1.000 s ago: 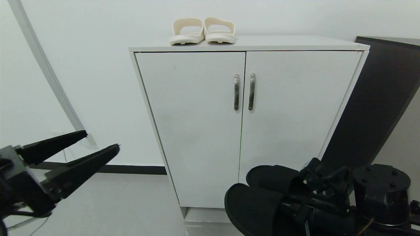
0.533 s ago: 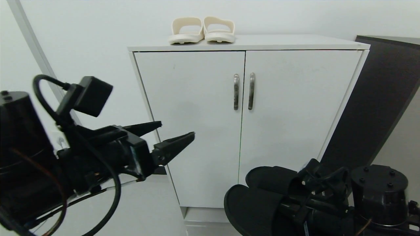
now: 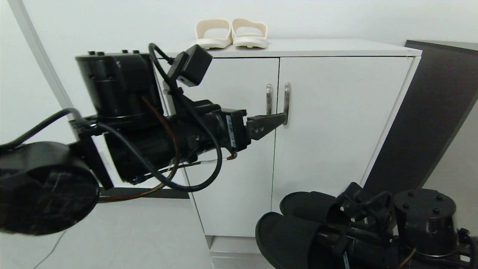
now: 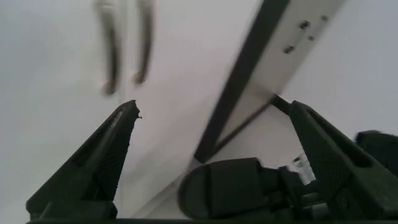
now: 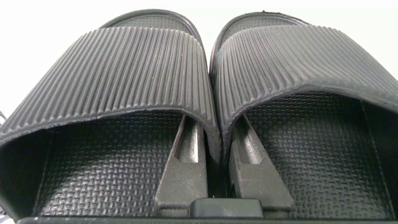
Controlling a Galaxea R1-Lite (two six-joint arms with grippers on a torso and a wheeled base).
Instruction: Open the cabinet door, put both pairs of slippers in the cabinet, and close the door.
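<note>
Step in hand: opening the door. Left gripper (image 3: 275,120), jaws wide, at cabinet (image 3: 336,112) handles (image 3: 286,101). Next move, likely: clamp one, pull. Right gripper (image 5: 217,163) pinching black slippers (image 5: 137,68), low before cabinet.

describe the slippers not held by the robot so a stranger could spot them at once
Find the white two-door cabinet against the wall and look at its top, above the left door. The cream slippers sit there side by side; unlike the black slippers clamped in the right gripper low in front, they are pale and untouched.
</note>
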